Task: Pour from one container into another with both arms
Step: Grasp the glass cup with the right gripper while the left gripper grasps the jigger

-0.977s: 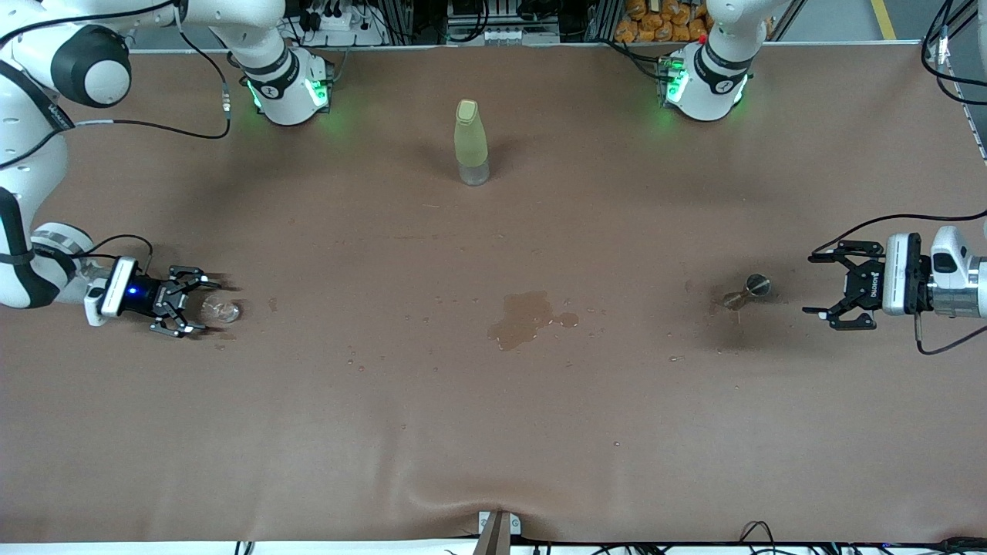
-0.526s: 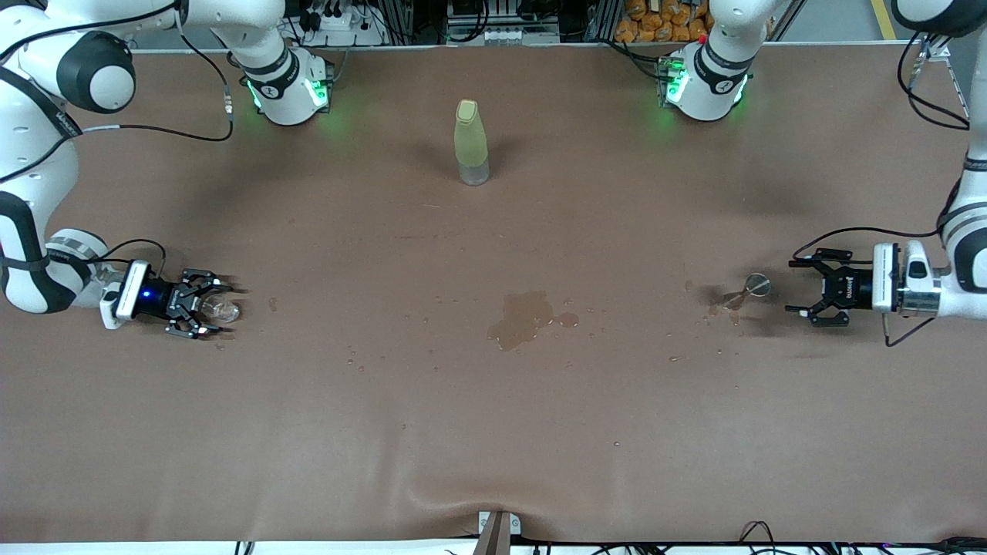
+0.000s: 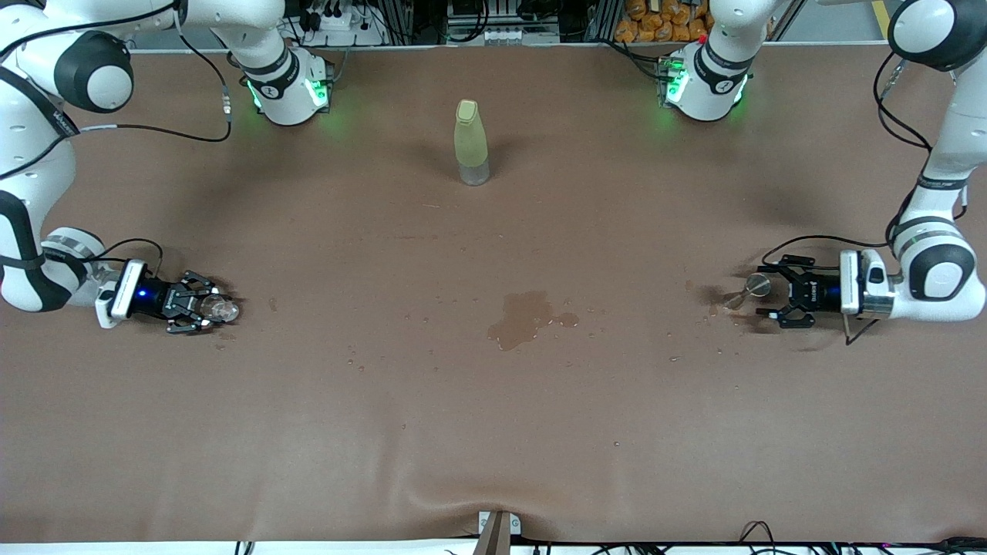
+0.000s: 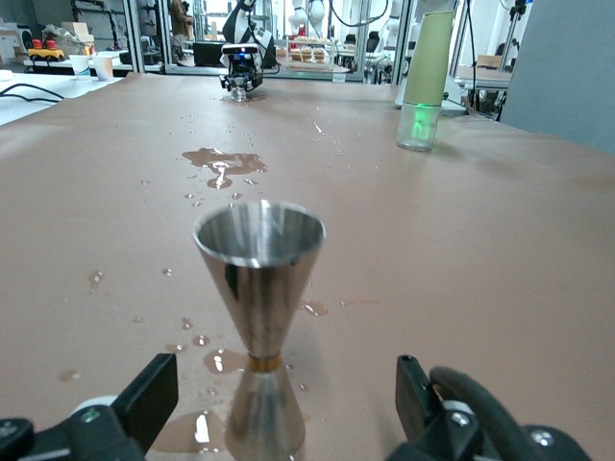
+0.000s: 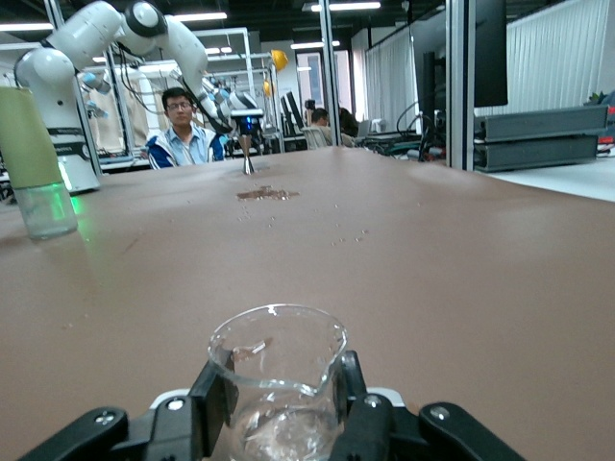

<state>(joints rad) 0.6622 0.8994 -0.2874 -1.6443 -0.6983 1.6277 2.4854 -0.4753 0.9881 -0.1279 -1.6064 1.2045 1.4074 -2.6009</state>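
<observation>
The right tool has closed on the small glass beaker, ready to lift it. The left tool is wide, its fingers either side of the metal measuring cup, standing on the tabletop, to grab it.

Even overhead light, soft shadows, sharp views, faint glare
</observation>
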